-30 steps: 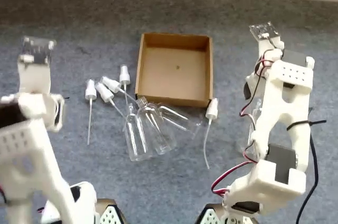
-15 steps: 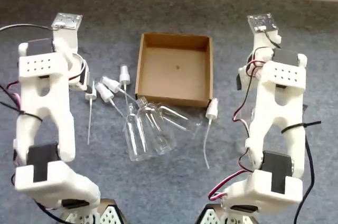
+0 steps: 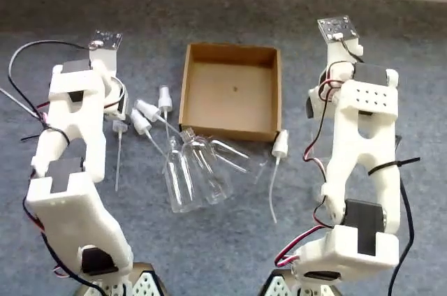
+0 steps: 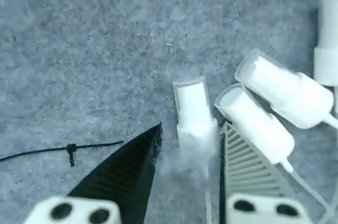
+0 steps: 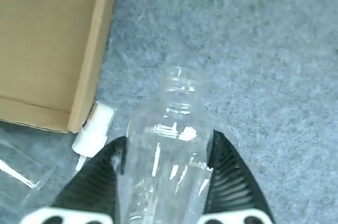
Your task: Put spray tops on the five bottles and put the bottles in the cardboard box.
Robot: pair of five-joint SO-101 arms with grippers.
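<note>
Left tool (image 4: 191,128) newly astride a spray top (image 4: 191,102)

Light is bright, soft and even, seemingly from overhead. Shadows are weak: a faint darker band inside the cardboard box (image 3: 187,90) walls, diffuse patches on the grey carpet (image 3: 140,24). Small white glints on the clear bottle (image 5: 169,145). Spray tops (image 4: 285,94) are nearly blown out white, no harsh glare elsewhere.

Table cover (image 3: 391,31): grey cloth, felt-like, rough, matt. Cardboard box (image 3: 230,93): brown paperboard, matt. Bottle (image 5: 169,123), other bottles (image 3: 199,170): clear plastic, glossy, smooth. Spray tops (image 4: 196,121): white plastic, smooth, faint sheen. Arms (image 3: 360,135): white plastic, matt. Right gripper (image 5: 169,139) fingers: black plastic, ribbed inner faces.
</note>
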